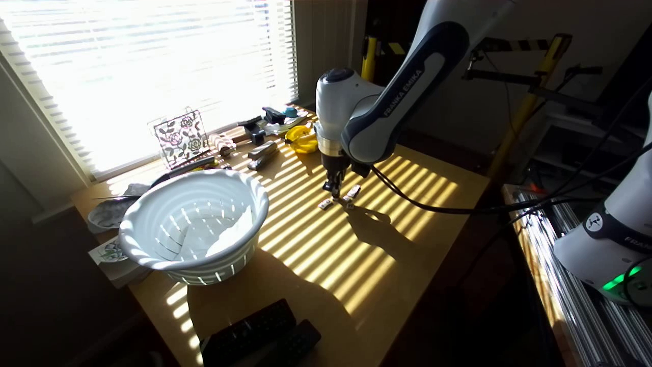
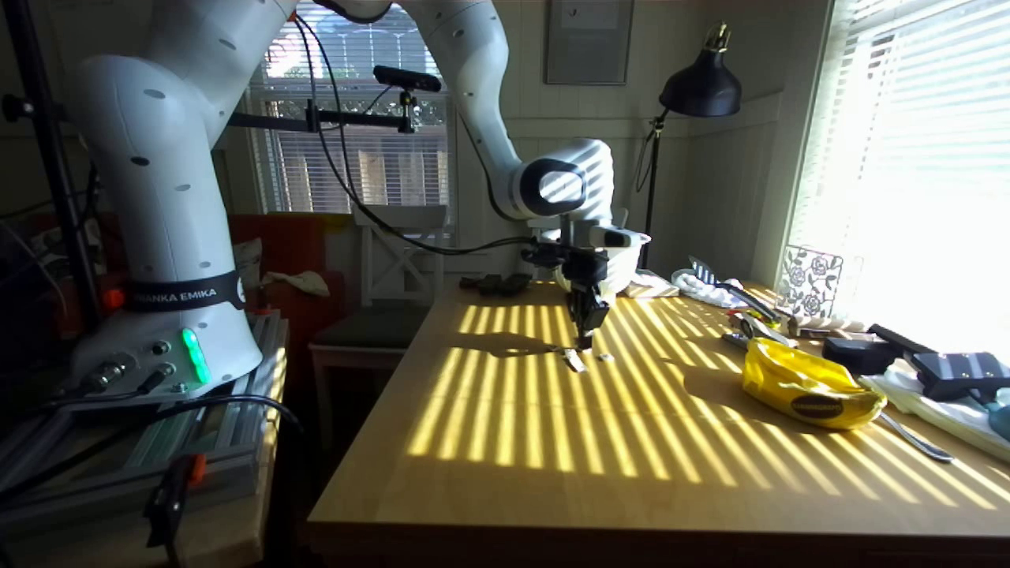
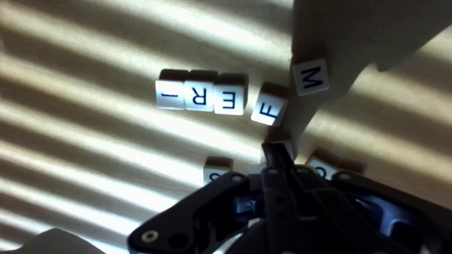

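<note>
gripper [image 3: 278, 148] closed, nothing visibly held, tips at half-hidden tile [image 3: 289, 146]; wrist view's i-r-e row [image 3: 199, 96] runs left-right, left of tips.

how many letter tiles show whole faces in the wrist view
5: left tile, middle tile and right tile in a touching row, an angled tile just right, and a fifth tile farther right. Others sit partly behind the hand; more may be hidden.

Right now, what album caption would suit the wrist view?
A closed black gripper among lettered tiles on a sun-striped tabletop.
</note>
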{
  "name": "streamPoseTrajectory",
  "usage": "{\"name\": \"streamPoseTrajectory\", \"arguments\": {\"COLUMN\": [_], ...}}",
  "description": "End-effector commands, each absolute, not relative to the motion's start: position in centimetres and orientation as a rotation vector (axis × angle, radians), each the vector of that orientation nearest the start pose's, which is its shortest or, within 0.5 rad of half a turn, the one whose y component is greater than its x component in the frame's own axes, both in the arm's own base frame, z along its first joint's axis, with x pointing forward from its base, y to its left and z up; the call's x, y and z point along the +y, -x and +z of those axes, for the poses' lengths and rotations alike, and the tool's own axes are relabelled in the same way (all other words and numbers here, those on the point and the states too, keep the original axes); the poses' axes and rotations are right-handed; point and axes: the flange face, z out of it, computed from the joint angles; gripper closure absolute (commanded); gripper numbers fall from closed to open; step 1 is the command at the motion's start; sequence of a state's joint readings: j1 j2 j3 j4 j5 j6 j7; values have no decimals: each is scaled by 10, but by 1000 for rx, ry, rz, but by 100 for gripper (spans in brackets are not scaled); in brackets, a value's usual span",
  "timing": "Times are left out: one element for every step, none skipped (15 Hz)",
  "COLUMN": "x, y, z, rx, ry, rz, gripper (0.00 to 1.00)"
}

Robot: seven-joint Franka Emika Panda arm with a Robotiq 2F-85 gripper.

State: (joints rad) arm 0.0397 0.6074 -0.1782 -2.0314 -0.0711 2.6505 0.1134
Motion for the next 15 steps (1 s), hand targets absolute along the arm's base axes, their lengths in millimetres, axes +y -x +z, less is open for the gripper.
{"name": "streamPoseTrajectory", "arguments": {"x": [-77, -76, -75, -75, -74, -74, -73, -71, -70, -69, -68, -68, -67, -67, -66], "y": [-581, -581, -580, -580, -580, -580, -580, -580, -580, -580, -580, -580, -580, -580, -580], "z": [146, 146, 146, 146, 146, 146, 146, 146, 146, 146, 146, 146, 146, 145, 145], "rx": [154, 135, 116, 93, 68, 46, 19, -7, -37, -65, -94, -119, -142, -159, -174], "ry": [3280, 3281, 3282, 3283, 3286, 3288, 3288, 3290, 3290, 3292, 3297, 3300, 3304, 3308, 3311], "rz": [-51, -54, -53, -47, -43, -44, -42, -40, -36, -30, -25, -20, -19, -21, -24], "gripper": [100, 100, 100, 100, 100, 100, 100, 100, 100, 100, 100, 100, 100, 100, 100]}}
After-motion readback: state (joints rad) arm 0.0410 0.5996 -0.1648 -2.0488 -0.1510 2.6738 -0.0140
